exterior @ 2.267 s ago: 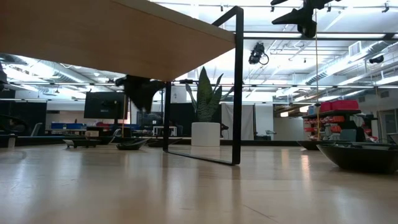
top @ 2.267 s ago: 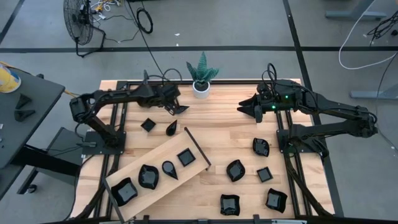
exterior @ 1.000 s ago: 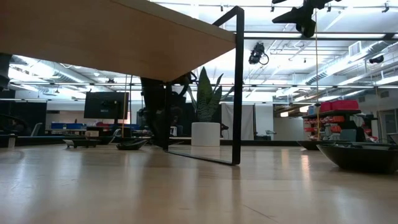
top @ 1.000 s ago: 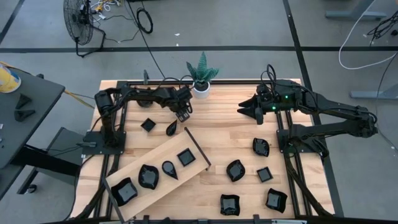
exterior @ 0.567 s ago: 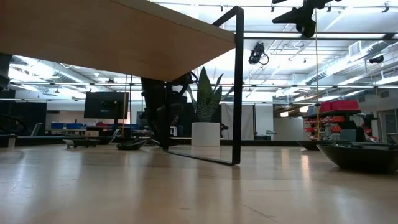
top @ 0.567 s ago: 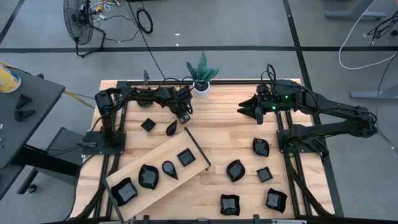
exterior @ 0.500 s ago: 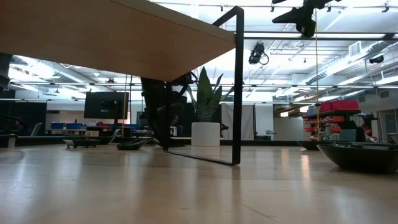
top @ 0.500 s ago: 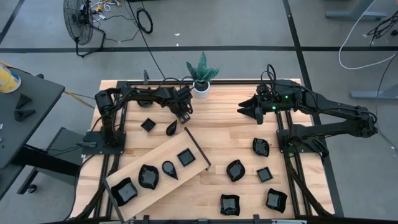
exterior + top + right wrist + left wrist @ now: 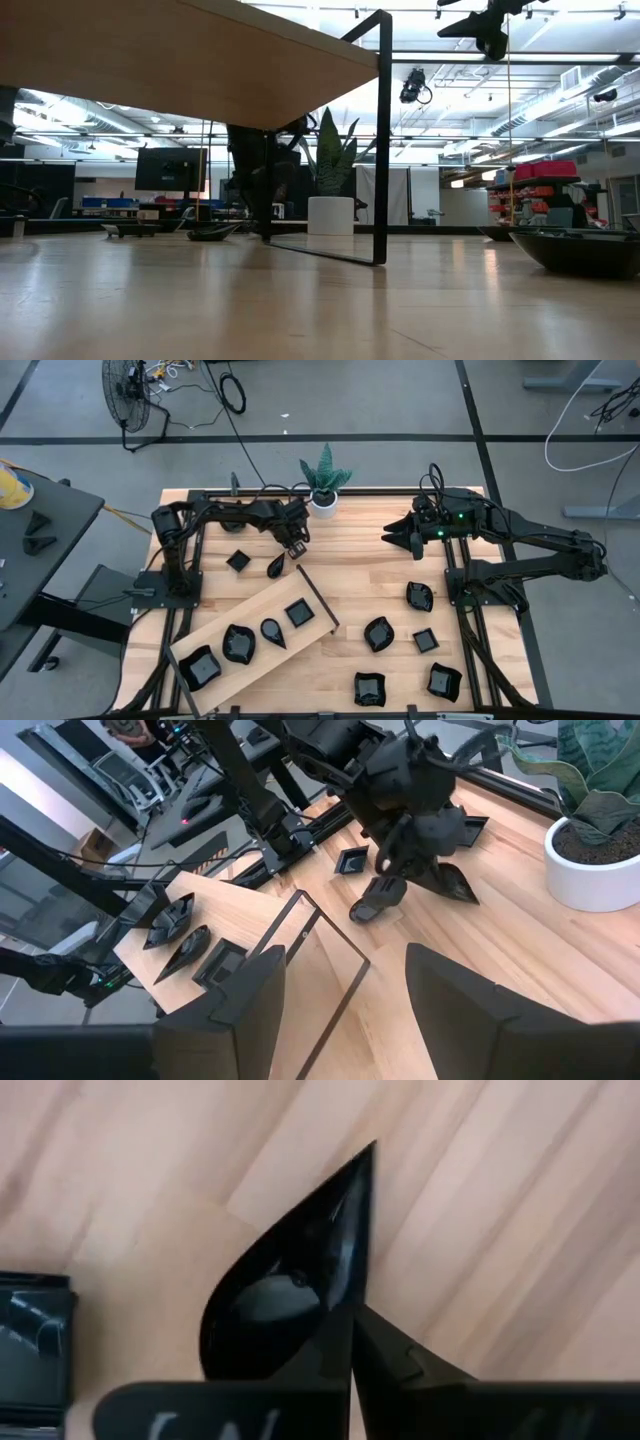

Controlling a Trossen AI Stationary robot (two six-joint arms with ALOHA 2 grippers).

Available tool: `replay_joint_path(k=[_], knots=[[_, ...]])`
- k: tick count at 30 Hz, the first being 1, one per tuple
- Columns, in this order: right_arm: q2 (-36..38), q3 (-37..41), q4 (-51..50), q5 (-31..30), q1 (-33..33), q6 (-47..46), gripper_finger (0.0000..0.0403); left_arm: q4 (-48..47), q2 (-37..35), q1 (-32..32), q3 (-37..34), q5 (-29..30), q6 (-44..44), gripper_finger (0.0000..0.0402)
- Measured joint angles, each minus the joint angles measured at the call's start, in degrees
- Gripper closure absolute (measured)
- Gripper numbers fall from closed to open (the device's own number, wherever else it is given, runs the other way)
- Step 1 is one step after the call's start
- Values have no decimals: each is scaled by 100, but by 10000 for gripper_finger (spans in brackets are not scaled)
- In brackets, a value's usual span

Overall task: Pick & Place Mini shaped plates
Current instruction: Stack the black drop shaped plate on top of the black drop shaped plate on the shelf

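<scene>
STEP: lift teardrop plate straight up, keep it level; you risk the thin glossy rim slipping | LEFT: left gripper pinched shut on plate rim, on table just beside wooden board | RIGHT: right gripper parked, fingers apart, empty | FAR: smooth black plates, matte wood.

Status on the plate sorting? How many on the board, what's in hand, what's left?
Done: four black plates sit on the wooden board. In hand: the left gripper has shut on the teardrop plate, which is on the table. Left: the small square plate beside it, another plate under the left arm and five plates on the right side. The right gripper waits open, raised.
</scene>
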State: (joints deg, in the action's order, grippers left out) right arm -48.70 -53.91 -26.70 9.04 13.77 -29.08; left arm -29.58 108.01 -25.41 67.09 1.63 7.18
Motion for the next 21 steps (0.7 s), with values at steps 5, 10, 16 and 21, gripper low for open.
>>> replay_joint_path(k=[5, 10, 16, 21], knots=[[0, 0, 0, -1, 1, 0, 193, 14, -345, -16, 2, 20, 7, 393], [1, 0, 2, -2, 1, 0, 193, -6, -474, -20, 11, 68, -63, 372], [-1, 0, 2, -2, 1, 1, 193, -29, -337, -2, 4, 124, -33, 324], [-1, 0, 2, -2, 1, 0, 193, 31, -264, 2, 5, 283, 3, 271]])
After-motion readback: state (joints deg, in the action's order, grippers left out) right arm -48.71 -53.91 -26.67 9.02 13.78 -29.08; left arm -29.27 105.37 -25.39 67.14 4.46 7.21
